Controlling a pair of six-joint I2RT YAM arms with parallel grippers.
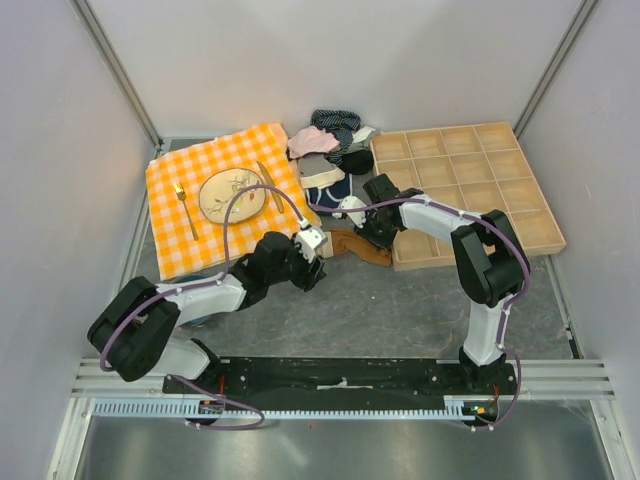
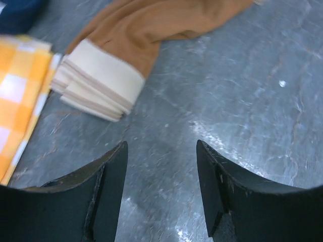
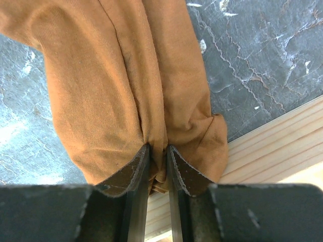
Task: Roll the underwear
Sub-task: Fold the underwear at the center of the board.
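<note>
The grey table [image 1: 400,300] carried a wooden compartment tray [image 1: 470,170] towards its far right corner, an orange checked cloth [image 1: 170,240] towards its far left, and a heap of other clothes [image 1: 330,140] at the far edge between the two. The rust-brown underwear [image 1: 362,248] lay near the middle of the table as a long narrow strip, one end touching the near edge of the checked cloth and the other reaching the near left corner of the tray. The right gripper [image 3: 157,147] had its jaws drawn narrow on a pinch of the brown fabric at the tray end, holding it down at the table beside the tray's edge. The left gripper [image 2: 161,146] stood wide and empty over bare table, just short of the cream waistband [image 2: 101,75], touching nothing. That waistband end sat in several stacked layers, which looked like the first turns of a roll; the rest of the garment lay flat and unrolled, so most of the rolling seemed left to do
</note>
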